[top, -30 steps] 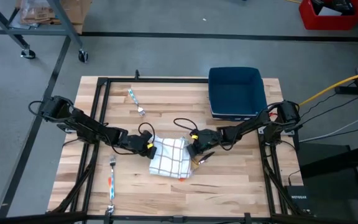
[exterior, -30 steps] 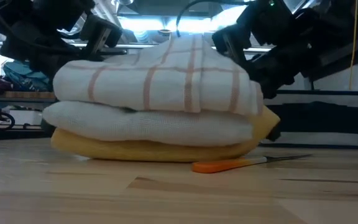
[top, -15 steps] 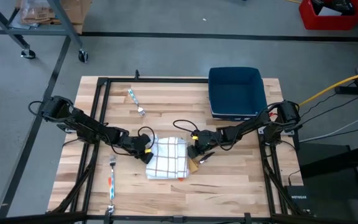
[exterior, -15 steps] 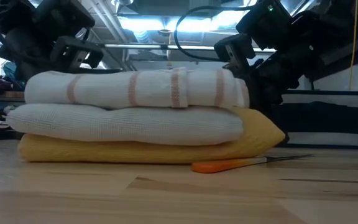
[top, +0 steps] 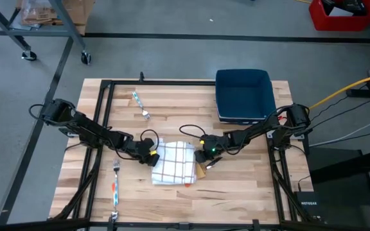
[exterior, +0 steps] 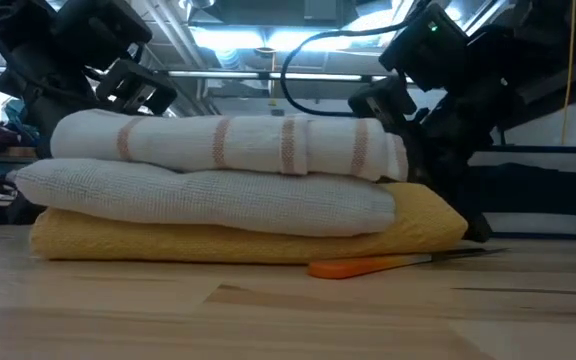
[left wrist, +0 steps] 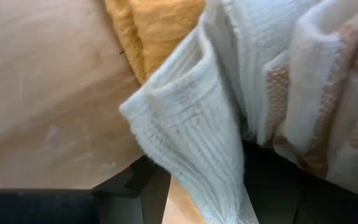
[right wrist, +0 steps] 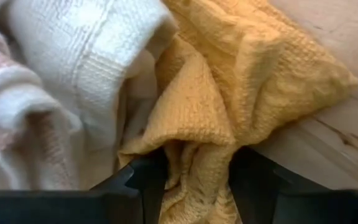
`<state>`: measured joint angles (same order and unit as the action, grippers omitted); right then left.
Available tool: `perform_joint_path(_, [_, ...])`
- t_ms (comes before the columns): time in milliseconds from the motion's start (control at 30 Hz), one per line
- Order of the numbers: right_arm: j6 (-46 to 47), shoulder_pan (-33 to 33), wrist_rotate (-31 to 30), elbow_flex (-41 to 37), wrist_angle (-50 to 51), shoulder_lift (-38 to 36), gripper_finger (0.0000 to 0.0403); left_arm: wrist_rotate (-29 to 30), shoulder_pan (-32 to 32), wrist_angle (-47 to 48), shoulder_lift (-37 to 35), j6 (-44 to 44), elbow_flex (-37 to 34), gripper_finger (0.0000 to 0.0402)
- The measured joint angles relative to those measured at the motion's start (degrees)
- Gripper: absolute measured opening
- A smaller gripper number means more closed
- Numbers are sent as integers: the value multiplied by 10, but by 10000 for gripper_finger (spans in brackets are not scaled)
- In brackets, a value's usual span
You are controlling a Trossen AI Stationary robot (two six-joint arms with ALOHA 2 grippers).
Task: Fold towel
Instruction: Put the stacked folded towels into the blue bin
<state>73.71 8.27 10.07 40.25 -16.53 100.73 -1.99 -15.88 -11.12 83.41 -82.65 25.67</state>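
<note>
White checked towel (top: 174,160) flatter, end effectors opened

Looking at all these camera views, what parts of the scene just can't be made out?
- Left gripper, high view: too small to tell whether its fingers are apart.
- Right gripper, right wrist view: the yellow towel bunches between its fingers, hiding whether they pinch it.
- Blue bin, high view: its dark inside shows no contents.
</note>
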Motion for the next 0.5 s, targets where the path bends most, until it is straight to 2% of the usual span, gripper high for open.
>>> perform_joint_path(500, [0,0,0,0,1,0,161,-5,-51,16,4,-53,0,179])
